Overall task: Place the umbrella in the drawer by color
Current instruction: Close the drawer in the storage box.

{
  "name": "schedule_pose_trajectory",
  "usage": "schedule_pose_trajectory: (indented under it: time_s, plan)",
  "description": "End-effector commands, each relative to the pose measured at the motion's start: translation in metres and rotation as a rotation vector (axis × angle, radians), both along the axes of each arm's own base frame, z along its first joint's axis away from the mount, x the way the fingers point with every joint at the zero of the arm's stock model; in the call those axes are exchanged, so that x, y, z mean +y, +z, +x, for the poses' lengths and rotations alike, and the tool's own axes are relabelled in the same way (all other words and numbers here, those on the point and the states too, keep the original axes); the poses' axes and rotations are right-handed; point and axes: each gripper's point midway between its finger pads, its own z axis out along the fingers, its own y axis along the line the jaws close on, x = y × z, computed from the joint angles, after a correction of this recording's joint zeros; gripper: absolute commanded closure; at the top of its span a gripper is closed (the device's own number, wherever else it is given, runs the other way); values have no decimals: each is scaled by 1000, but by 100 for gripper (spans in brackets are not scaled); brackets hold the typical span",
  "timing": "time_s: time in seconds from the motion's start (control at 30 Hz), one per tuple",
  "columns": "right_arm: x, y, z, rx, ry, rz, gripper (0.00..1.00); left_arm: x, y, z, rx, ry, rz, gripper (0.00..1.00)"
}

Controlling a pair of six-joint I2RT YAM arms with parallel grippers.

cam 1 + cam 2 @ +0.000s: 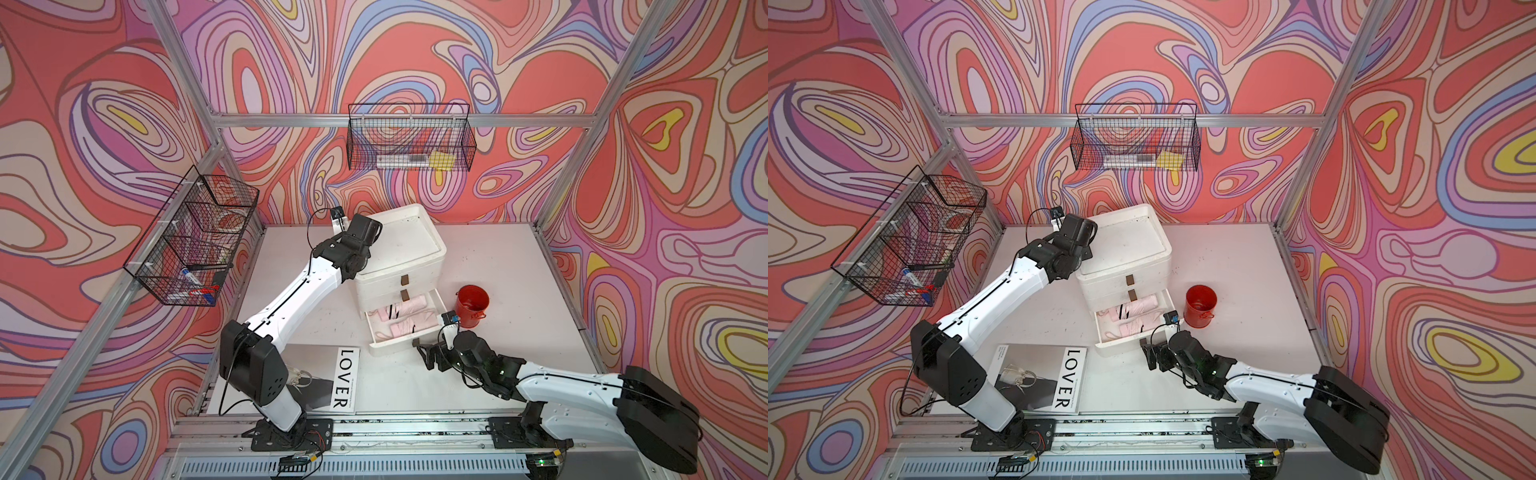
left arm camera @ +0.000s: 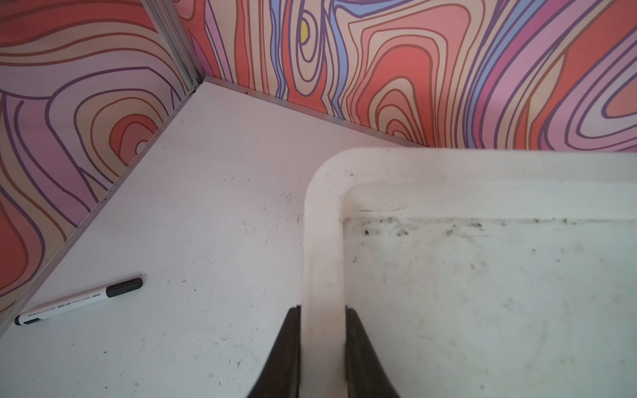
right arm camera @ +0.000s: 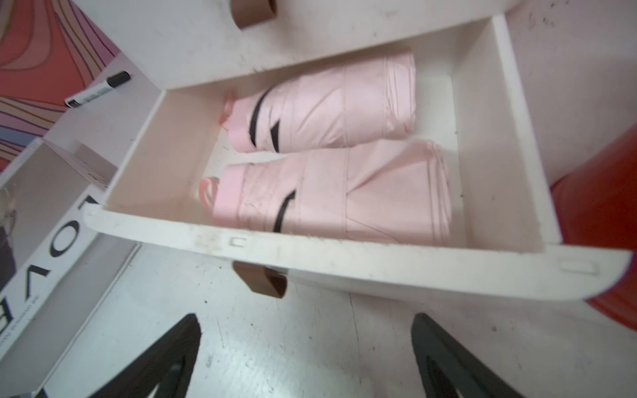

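Left gripper (image 2: 322, 310) is clenched on the top rim of the white plastic three-drawer cabinet (image 2: 323, 224). Right gripper (image 3: 306, 318) is released, jaws wide, with one brown loop handle (image 3: 261, 279) just ahead of it. Beyond that, the open bottom drawer (image 3: 310, 249) holds two folded pink fabric umbrellas side by side: nearer umbrella (image 3: 344, 193), farther umbrella (image 3: 324, 110).

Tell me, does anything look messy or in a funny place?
A marker pen lies loose on the table close to the wall, apart from the drawer unit. The unit's top tray is also speckled with dark grime.
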Motion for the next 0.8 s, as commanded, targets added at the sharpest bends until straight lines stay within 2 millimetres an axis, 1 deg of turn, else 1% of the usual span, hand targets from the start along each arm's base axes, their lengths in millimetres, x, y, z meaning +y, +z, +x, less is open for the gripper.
schedule_pose_trajectory:
  time_s: [0.0,0.07,0.17,0.33,0.43,0.53,0.67,0.7,0.73,0.77]
  plan:
    - [7,1,11,-31,-45,46,2,-19,-24,-23,132,-150,-51,100]
    - [11,-2,18,-56,-46,25,2,-24,-29,-27,149,-176,-81,100]
    - [21,3,32,-100,-45,14,2,-33,-38,-34,182,-212,-128,100]
    - [45,26,57,-189,-54,41,2,-48,-50,-47,230,-268,-211,100]
    - [59,36,73,-233,-66,43,2,-56,-52,-55,237,-280,-255,100]
    - [74,39,89,-265,-80,53,2,-60,-50,-60,219,-270,-263,100]
    - [90,38,102,-291,-95,105,2,-65,-48,-63,207,-251,-272,100]
    - [93,42,105,-302,-103,128,2,-68,-49,-63,212,-252,-278,100]
    - [95,32,107,-299,-107,127,1,-70,-50,-64,216,-254,-283,100]
    - [97,32,108,-309,-111,147,2,-71,-51,-64,222,-254,-287,100]
